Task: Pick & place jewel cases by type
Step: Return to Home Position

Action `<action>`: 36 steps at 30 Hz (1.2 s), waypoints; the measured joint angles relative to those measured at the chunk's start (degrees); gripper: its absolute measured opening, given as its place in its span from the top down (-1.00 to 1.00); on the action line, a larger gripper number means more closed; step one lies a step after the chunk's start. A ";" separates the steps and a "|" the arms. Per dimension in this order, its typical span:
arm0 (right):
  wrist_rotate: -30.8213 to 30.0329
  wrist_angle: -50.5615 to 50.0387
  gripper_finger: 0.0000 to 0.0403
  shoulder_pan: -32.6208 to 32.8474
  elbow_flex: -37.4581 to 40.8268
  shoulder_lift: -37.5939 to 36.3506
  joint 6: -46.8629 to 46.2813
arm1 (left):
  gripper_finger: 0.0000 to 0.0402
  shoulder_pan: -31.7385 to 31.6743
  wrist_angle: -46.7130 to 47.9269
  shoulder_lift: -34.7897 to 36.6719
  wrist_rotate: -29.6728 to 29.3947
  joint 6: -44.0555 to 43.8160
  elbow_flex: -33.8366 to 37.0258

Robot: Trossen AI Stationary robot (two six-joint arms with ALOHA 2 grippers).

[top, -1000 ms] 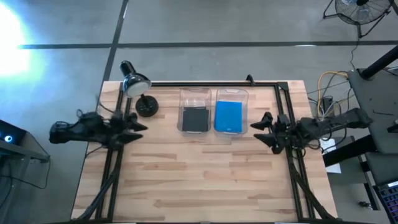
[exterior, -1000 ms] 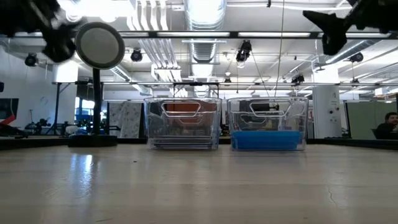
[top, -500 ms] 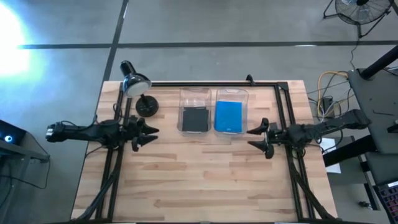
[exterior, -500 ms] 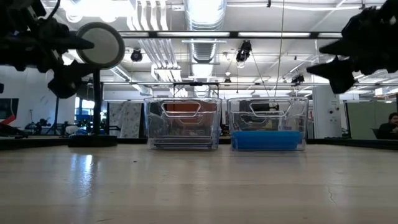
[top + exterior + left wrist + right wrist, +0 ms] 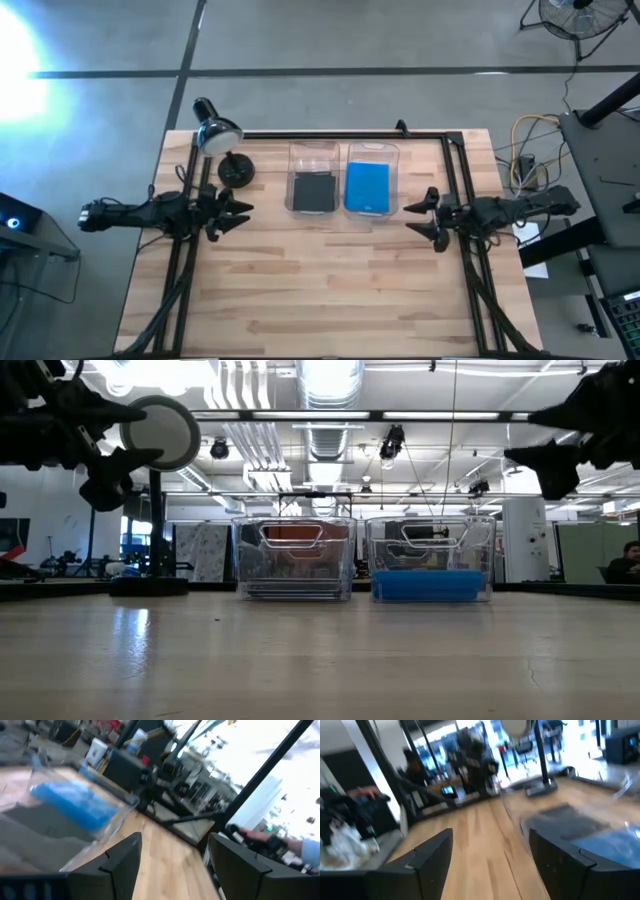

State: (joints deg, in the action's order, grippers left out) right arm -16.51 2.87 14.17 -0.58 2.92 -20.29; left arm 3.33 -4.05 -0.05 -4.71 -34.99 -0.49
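Note:
The dark jewel cases [image 5: 313, 190] lie flat on the bottom of the left clear bin [image 5: 313, 150]. The blue jewel cases [image 5: 367, 187] lie as a stack [image 5: 430, 585] in the right clear bin [image 5: 373, 150]. My left gripper [image 5: 243, 213] hovers open above the table, left of the bins, pointing level toward them, with nothing between its fingers [image 5: 125, 860]. My right gripper [image 5: 415, 217] hovers open right of the bins, also level and pointing toward them, with nothing between its fingers [image 5: 432, 855]. Both are high above the tabletop in the low view, the left [image 5: 115, 465] and the right [image 5: 548, 460].
A desk lamp [image 5: 215, 133] stands on its round base [image 5: 237, 172] at the far left, close to my left gripper. A black frame [image 5: 340, 134] runs along the table's far edge and down both sides. Bare wood [image 5: 320, 280] lies in front of the bins.
Both grippers have sunk from high above the table to a lower hover and levelled out, still pointing toward the bins. The left one has also gone slightly toward the bins. The bins and the cases have kept still.

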 joint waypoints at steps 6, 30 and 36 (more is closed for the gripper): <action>-0.13 -0.05 -0.30 -1.02 0.04 -2.92 -0.03 | -0.06 0.00 1.14 0.00 0.09 0.00 0.04; 0.11 -0.04 -0.29 -15.09 0.02 -2.93 -0.03 | -0.06 0.04 2.35 -3.15 0.31 0.01 0.07; 0.06 -0.02 -0.28 -15.08 0.02 -2.93 -0.03 | -0.06 0.04 2.38 -3.21 0.31 0.01 0.07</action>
State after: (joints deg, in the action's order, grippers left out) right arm -16.45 2.85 -0.91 -0.56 -0.01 -20.32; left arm 3.38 -1.67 -3.27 -4.40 -34.98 -0.43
